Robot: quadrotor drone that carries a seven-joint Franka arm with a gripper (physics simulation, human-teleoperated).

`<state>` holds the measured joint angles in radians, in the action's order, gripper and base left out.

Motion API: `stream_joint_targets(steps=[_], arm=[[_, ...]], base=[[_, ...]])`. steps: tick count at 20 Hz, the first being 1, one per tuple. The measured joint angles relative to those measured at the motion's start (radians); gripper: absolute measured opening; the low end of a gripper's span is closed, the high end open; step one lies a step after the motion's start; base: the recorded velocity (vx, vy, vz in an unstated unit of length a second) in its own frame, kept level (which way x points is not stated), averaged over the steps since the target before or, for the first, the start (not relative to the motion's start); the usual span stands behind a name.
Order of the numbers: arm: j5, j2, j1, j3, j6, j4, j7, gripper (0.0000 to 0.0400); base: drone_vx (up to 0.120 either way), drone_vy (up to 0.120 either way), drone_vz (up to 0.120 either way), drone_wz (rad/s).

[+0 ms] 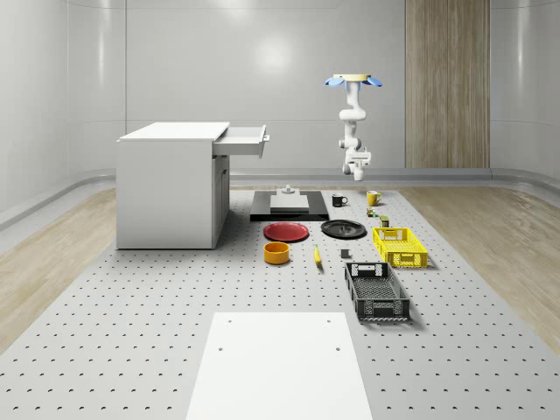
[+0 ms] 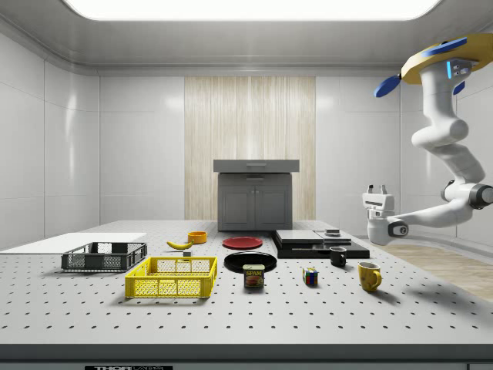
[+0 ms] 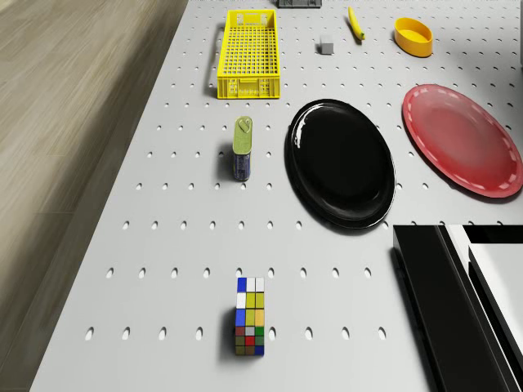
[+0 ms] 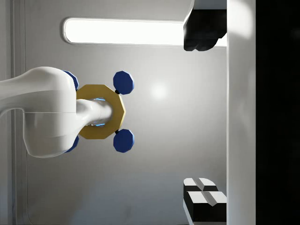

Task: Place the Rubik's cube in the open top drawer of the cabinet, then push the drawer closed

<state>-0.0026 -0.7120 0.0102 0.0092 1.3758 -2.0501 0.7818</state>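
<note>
The pincer (image 2: 377, 188) pointed upward at the end of the folded arm (image 2: 447, 158), its two fingers (image 4: 205, 199) standing apart and holding nothing. It hung in the air above the far right part of the worktop (image 1: 175, 324) in the whole-scene view, over the yellow mug (image 2: 370, 276) and the black mug (image 2: 338, 257). The drone (image 1: 353, 81) hovered high above it, well clear of the surface. The Rubik's cube (image 3: 249, 317) sat on the worktop below, near the yellow mug, with a tin can (image 3: 243, 148) and a black plate (image 3: 341, 162) a little farther on. Beyond those lay a red plate (image 3: 462, 139), a yellow crate (image 3: 248, 54), a banana (image 3: 356, 24) and an orange bowl (image 3: 413, 37). The cabinet (image 1: 171, 185) stood well apart, at the whole-scene view's left, with its top drawer (image 1: 241, 141) pulled out.
</note>
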Motion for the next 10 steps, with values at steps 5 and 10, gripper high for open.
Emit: stream_joint_targets(steps=[5,10], arm=[[-0.008,-0.003,0.002,0.006,0.004,-0.003,0.001,0.0400],[-0.027,-0.005,0.006,0.019,0.008,-0.006,0.003,0.0400]], base=[[0.120,0.064,0.000,0.000],[0.120,0.016,0.000,0.000]])
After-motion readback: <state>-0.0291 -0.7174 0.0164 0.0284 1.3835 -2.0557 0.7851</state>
